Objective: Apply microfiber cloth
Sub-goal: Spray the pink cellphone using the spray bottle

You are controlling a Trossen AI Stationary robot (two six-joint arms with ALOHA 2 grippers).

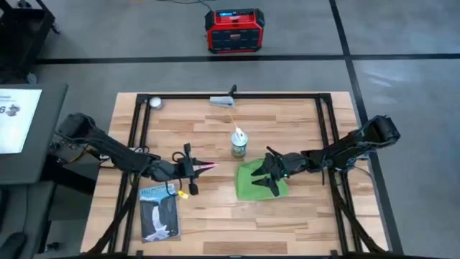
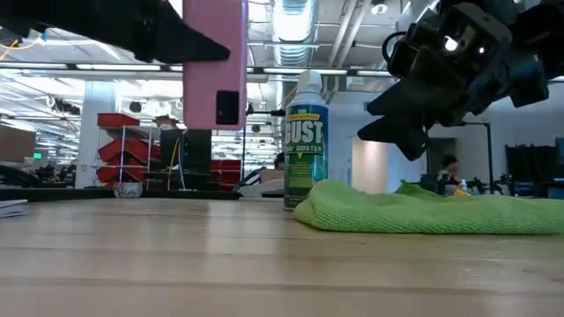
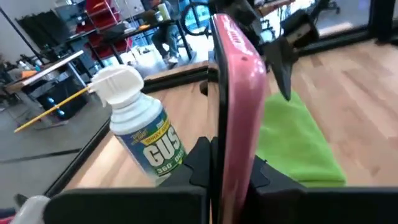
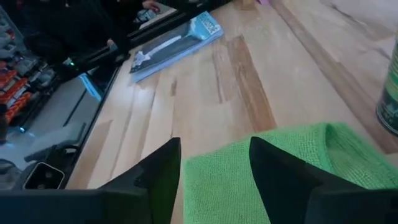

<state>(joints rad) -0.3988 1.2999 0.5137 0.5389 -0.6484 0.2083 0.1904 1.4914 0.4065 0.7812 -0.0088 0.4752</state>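
High view, left to right: my left gripper (image 1: 195,170) pinches the pink phone (image 1: 208,166) edge-up above the table. Right of it, the microfiber cloth (image 1: 253,184) lies flat beside the duster can (image 1: 238,143). My right gripper (image 1: 269,173) hovers spread directly over the cloth, so that arm is nearer.

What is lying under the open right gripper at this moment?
Under the right gripper, which hangs open above the table, lies the microfiber cloth, spread flat. Whether anything lies beneath the cloth cannot be seen, since the fabric covers the wood there.
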